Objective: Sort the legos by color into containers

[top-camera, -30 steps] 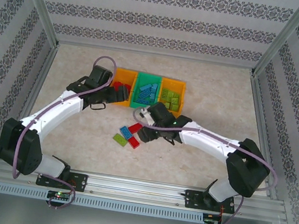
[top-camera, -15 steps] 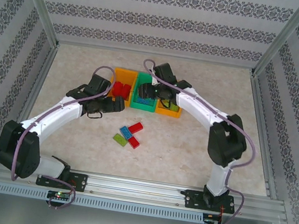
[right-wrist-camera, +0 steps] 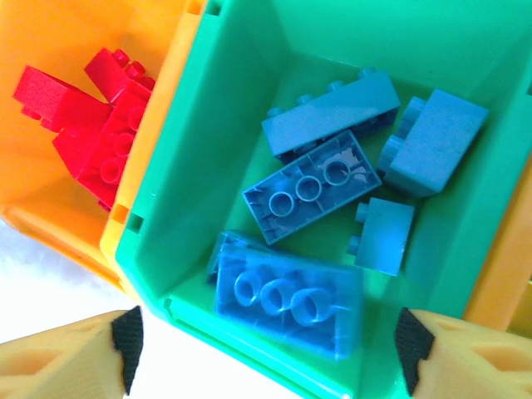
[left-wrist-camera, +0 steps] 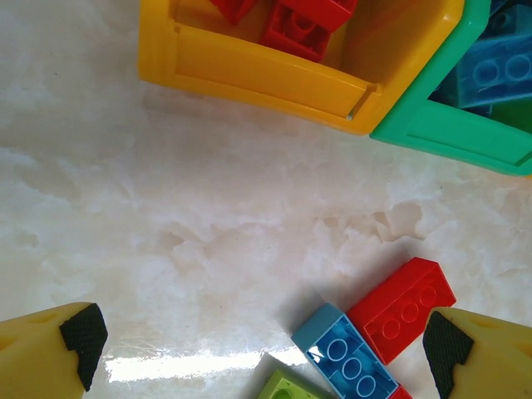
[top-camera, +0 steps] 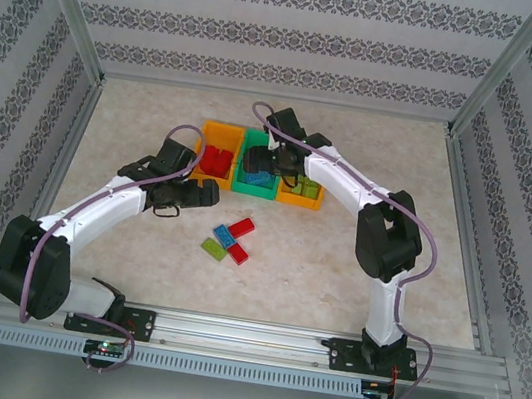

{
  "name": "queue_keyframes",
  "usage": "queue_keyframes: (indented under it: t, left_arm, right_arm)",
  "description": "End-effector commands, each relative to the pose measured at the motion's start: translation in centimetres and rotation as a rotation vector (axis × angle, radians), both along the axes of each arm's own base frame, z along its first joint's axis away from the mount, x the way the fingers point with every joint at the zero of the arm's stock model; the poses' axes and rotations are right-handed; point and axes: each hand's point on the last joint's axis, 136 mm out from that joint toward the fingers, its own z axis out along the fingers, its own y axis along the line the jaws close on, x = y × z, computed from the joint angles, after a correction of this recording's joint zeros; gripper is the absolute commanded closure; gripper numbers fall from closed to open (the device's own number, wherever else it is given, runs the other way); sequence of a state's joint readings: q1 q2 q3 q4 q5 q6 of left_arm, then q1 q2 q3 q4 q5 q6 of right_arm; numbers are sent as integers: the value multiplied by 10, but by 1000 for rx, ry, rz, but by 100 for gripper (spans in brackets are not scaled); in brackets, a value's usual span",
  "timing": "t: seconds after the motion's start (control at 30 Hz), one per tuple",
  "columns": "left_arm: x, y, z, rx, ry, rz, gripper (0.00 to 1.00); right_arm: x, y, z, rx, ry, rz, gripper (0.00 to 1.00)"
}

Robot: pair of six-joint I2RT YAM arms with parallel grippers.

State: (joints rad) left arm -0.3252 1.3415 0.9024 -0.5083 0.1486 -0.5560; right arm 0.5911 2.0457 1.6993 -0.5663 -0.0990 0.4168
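- The table [top-camera: 357, 265] carries everything, and the work sits near its middle where both arms can reach.
- The right arm [top-camera: 350, 182] stretches across to the row of containers [top-camera: 252, 193], while the left arm [top-camera: 103, 204] bends low toward the loose pieces.
- The left orange bin [top-camera: 218, 128] holds red bricks [right-wrist-camera: 100, 125] and the green bin [right-wrist-camera: 241, 83] holds blue bricks [right-wrist-camera: 312, 187], so each colour has its place.
- The right gripper [right-wrist-camera: 268, 345] hangs over the green bin with its fingers spread and nothing pinched, a posture suited to dropping.
- The left gripper [left-wrist-camera: 259, 345] hovers spread wide over bare table, holding still.
- The loose legos [top-camera: 230, 237], red, blue and lime green, lie clustered in front of the bins, unsorted.
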Motion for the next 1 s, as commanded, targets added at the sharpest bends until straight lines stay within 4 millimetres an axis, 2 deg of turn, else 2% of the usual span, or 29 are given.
queue_keyframes:
  t: [0.0, 0.17, 0.4, 0.7, 0.83, 0.97]
  left_arm:
    - [2, 5, 5, 23, -18, -7, 0]
    - [3, 4, 2, 23, -12, -7, 0]
    - [3, 4, 1, 25, -8, -8, 1]
    - [1, 7, 0, 40, -6, -3, 0]
    - [0, 8, 0, 42, -3, -6, 0]
    - [-2, 8, -1, 50, 1, -11, 0]
  right_arm:
    - [-3, -15, 11, -41, -21, -30, 13]
    - [-7, -38, 7, -125, -34, -79, 15]
    - [-6, -48, -10, -161, 1, -115, 25]
    - [5, -58, -38, -189, 61, -146, 48]
    - [4, -62, -46, -205, 82, -144, 53]
    - [-2, -72, -52, -235, 94, -143, 66]
